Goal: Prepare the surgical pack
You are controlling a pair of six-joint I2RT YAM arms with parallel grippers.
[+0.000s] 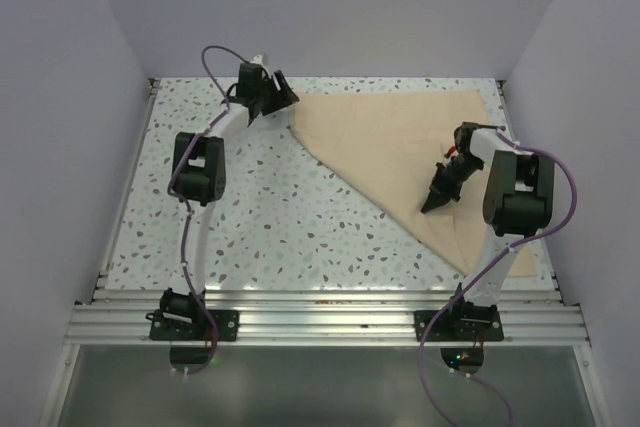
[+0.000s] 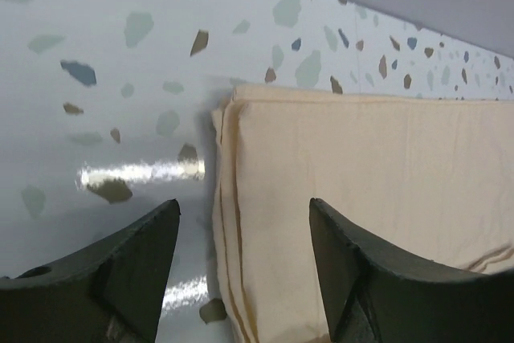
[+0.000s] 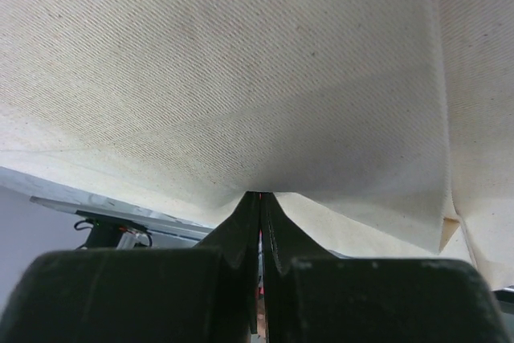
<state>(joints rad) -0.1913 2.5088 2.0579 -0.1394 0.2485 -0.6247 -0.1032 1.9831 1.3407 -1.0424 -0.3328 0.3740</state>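
light: bright, even, diffuse from above | glare: white streak on table (image 2: 140,173), left-centre, left wrist view | shadow: cloth (image 3: 257,118) darkens lower centre, right wrist view | focus: weave sharp

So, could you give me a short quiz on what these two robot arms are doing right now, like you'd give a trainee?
1. True or false: the left gripper is shut.
2. What is the right gripper pinching?
3. Fill in: the layered edge of the tan cloth sheet lies under the ___ gripper.

Key:
1. False, it is open.
2. The tan cloth sheet.
3. Left.
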